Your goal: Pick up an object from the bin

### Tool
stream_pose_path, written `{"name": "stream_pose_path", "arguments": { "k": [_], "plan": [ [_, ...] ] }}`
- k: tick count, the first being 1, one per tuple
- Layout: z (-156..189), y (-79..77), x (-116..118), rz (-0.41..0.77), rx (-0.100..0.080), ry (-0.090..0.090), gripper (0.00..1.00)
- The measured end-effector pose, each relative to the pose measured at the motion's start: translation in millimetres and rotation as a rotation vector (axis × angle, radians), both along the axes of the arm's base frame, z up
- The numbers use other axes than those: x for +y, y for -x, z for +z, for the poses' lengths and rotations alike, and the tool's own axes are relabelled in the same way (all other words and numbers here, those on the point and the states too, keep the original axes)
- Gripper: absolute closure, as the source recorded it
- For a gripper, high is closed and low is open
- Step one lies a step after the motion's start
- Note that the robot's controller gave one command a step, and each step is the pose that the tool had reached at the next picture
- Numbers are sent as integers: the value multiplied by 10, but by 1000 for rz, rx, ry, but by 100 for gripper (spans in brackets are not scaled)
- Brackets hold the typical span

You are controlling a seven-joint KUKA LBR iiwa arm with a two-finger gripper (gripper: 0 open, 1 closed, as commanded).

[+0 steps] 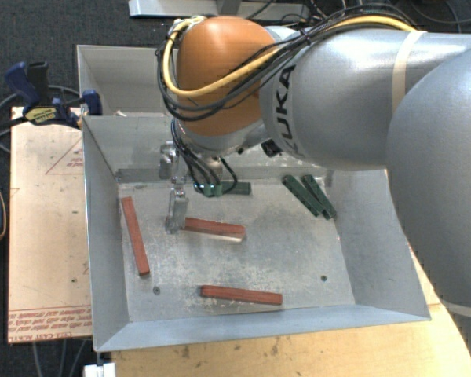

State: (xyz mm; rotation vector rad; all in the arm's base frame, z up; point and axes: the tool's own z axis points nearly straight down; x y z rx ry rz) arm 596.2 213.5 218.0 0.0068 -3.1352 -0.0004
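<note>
A grey metal bin (102, 234) is seen from above. The gripper (175, 220) is lowered just 9 o'clock of the bin's centre, at the 9 o'clock end of a flat reddish-brown stick (213, 228). How far it is opened, and whether anything is gripped, cannot be told. A left stick (135, 236) is laid at 9 o'clock, a bottom stick (241, 294) at 6 o'clock, and dark green sticks (308, 195) at 2 o'clock.

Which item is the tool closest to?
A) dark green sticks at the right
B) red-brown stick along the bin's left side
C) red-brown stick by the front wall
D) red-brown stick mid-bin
D: the tool hangs right at the left end of the mid-bin red-brown stick; the left stick, front stick and green sticks lie farther off.
</note>
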Motion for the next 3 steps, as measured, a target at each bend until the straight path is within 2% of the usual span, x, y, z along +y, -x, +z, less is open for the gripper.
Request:
{"name": "stream_pose_path", "arguments": {
  "k": [1,2,3],
  "plan": [
    [-1530,-93,-855,77,-1,2,0],
    [-1471,-115,-821,80,-9,-2,100],
    [-143,-114,-774,389,-16,-2,100]
  ]
}}
